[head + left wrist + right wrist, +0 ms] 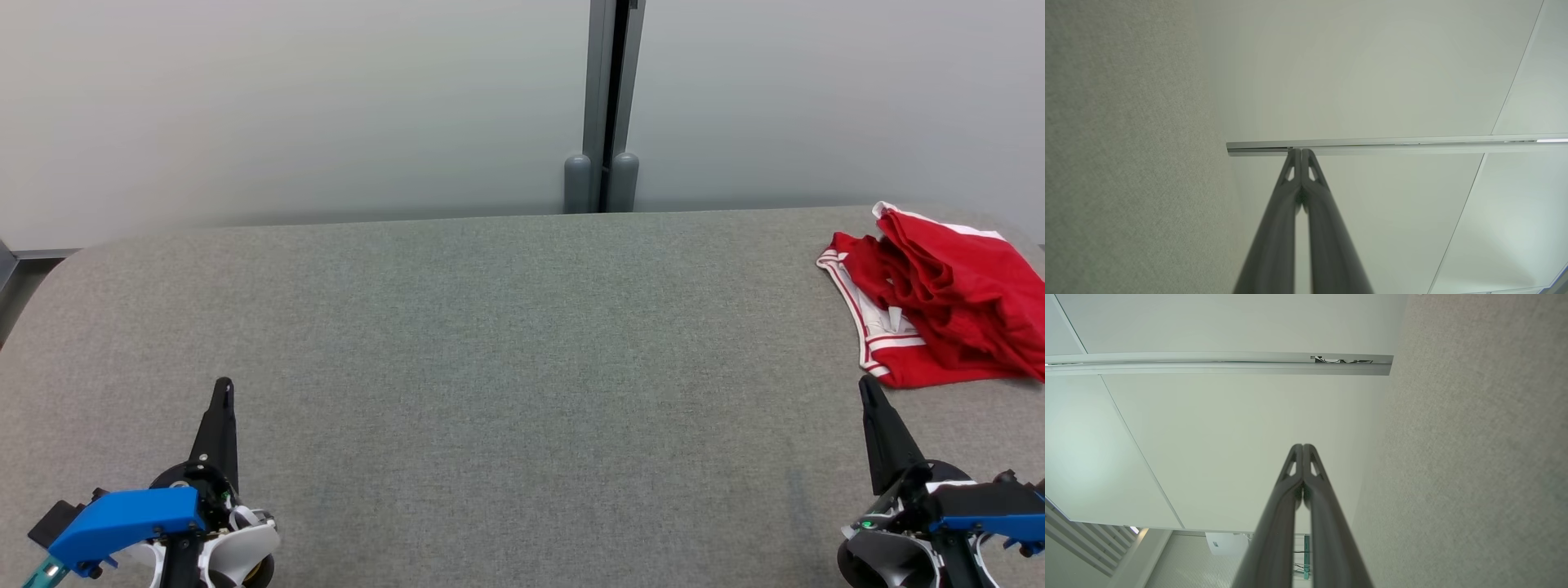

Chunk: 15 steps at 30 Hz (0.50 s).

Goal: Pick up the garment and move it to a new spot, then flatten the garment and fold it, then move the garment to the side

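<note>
- Red garment [947, 302] with white trim lies crumpled at the far right of the grey fabric-covered table [490, 327], running off the head view's right edge.
- At the near left, the left gripper [222, 385] has its fingers pressed together on nothing, well apart from the garment.
- At the near right, the right gripper [865, 384] is likewise closed and empty. Its tip is near the garment's near edge; I cannot tell whether they touch.
- Behind the table stands a pale wall [286, 106] with a grey post [604, 106].
</note>
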Available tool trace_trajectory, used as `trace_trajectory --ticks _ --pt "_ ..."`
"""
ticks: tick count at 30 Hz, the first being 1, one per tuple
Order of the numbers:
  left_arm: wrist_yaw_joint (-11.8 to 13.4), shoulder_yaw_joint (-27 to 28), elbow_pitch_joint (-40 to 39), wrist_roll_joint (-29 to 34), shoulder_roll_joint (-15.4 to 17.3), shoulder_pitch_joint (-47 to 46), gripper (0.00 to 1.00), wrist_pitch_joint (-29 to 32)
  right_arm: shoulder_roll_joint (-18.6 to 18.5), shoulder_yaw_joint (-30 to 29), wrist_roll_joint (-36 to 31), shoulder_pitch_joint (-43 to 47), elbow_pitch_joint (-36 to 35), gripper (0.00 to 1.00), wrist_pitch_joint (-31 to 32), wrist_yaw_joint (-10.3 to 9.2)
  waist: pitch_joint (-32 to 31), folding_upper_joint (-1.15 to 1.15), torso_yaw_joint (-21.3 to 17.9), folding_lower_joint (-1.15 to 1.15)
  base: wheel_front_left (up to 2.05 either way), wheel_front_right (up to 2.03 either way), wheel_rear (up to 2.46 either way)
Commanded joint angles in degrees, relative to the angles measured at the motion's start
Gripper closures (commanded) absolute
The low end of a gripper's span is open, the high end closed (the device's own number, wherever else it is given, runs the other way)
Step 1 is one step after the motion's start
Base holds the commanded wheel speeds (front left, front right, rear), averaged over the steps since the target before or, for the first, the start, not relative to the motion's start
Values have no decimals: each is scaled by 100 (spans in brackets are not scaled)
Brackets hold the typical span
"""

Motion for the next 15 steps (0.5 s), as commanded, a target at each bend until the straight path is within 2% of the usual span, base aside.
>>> trace_trajectory --ticks 1,15 --pt "-24 16 0 -21 -17 -55 100 25 -25 -15 32 -83 13 100 17 6 0 0 0 0 0 0 0" --pt "-25 14 -1 -22 -16 -54 100 23 -25 -14 32 -82 12 100 16 6 0 0 0 0 0 0 0"
